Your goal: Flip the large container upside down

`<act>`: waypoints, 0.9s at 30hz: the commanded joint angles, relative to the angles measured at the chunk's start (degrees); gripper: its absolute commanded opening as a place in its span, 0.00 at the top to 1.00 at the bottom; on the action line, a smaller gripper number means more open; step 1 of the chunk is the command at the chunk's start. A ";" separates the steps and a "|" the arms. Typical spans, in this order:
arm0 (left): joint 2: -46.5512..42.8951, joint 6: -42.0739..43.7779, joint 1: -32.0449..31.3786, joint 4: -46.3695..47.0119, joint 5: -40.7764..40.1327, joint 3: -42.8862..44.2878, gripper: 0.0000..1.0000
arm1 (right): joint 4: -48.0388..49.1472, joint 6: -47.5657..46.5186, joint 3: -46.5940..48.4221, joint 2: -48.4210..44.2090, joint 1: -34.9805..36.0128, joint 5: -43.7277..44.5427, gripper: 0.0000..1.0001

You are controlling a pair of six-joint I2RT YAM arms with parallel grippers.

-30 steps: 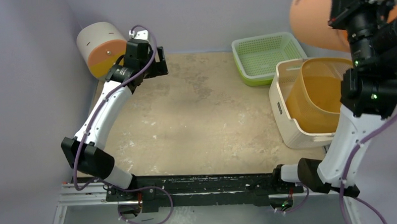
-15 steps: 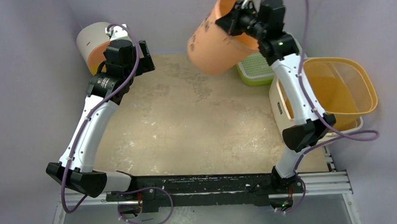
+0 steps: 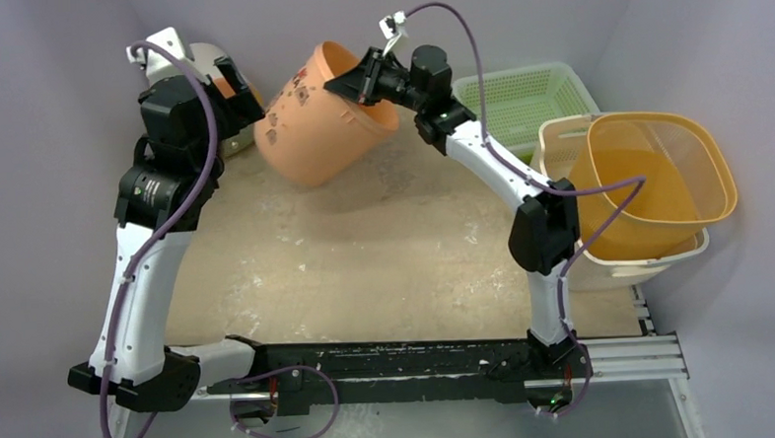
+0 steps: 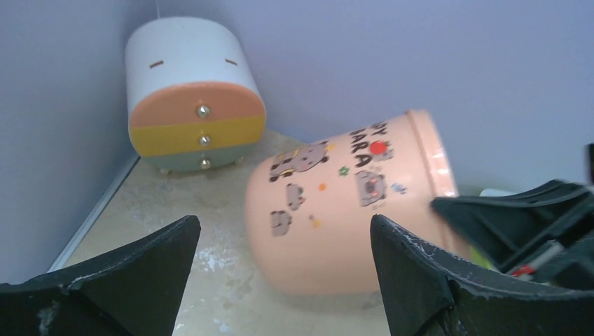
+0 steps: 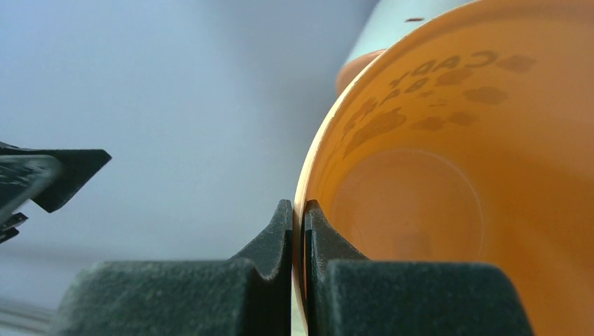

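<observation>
The large container [image 3: 654,258], a cream rectangular tub, stands upright at the table's right edge. A tall yellow-orange bin [image 3: 658,182] sits tilted inside it. Neither gripper touches it. My right gripper [image 3: 360,82] is far from it at the back middle, shut on the rim of a peach round bucket [image 3: 315,123] that it holds tilted above the table. In the right wrist view the gripper [image 5: 298,206] pinches the bucket's rim [image 5: 312,168]. My left gripper [image 3: 235,92] is open and empty just left of the bucket. In the left wrist view the gripper [image 4: 284,220] faces the bucket [image 4: 336,210].
A small white drawer unit [image 4: 189,98] with orange and yellow drawers stands in the back left corner. A green perforated basket [image 3: 516,95] sits at the back right, behind the tub. Purple walls close the back and both sides.
My right arm has swung the peach bucket from the far right to the back left and lowered it. My left arm has risen and turned toward the bucket. The yellow-orange bin has stayed in place in the tub.
</observation>
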 commanded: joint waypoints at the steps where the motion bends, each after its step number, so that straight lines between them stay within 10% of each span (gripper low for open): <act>1: -1.05 -0.70 -0.20 -0.20 -3.50 5.00 0.12 | 23.96 15.29 0.87 2.82 3.20 -3.42 1.00; 16: -0.33 0.50 -0.24 -1.30 -4.37 8.98 0.13 | 65.55 58.60 0.11 24.46 13.47 4.46 1.00; 27: -0.22 0.67 -0.21 -0.98 -3.45 7.45 0.13 | 87.68 76.53 -30.08 26.22 9.43 10.96 1.00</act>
